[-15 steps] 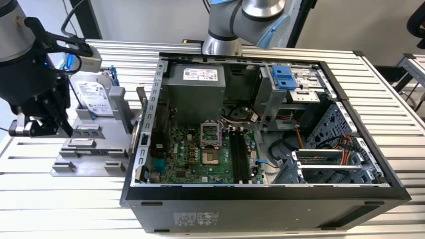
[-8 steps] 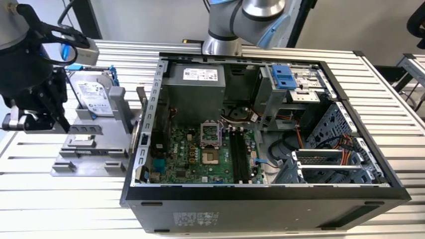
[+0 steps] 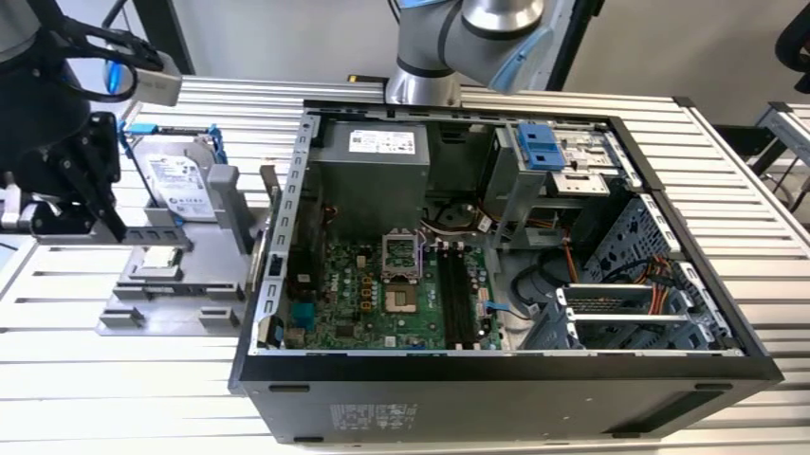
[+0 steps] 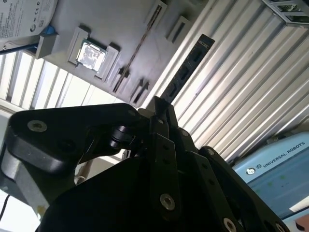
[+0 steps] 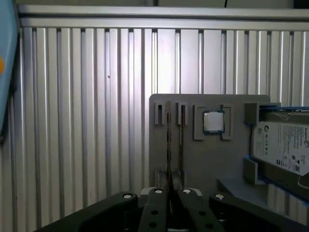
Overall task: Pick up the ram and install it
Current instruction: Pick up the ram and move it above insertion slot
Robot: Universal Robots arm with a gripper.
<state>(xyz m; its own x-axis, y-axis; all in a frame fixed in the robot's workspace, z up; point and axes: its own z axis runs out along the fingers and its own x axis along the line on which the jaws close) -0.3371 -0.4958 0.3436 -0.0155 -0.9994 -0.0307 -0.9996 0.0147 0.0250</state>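
The ram point(image 4: 186, 72) is a slim dark stick that juts out from between the fingertips of my gripper point(image 4: 159, 113), which is shut on its near end. In the first wrist view the ram point(image 5: 168, 145) shows edge-on as a thin dark line running up from the gripper point(image 5: 169, 191), over the slots of the grey fixture point(image 5: 193, 159). In the exterior view the gripper point(image 3: 99, 204) hovers at the far left, above the fixture point(image 3: 177, 284) and well away from the motherboard's long black slots point(image 3: 456, 294).
The open computer case point(image 3: 506, 365) fills the middle of the slatted table. On the fixture sit a silver hard drive in a blue frame point(image 3: 177, 185) point(image 5: 285, 145) and a small square processor chip point(image 5: 213, 122) point(image 4: 91, 53). The arm's base point(image 3: 424, 85) stands behind the case.
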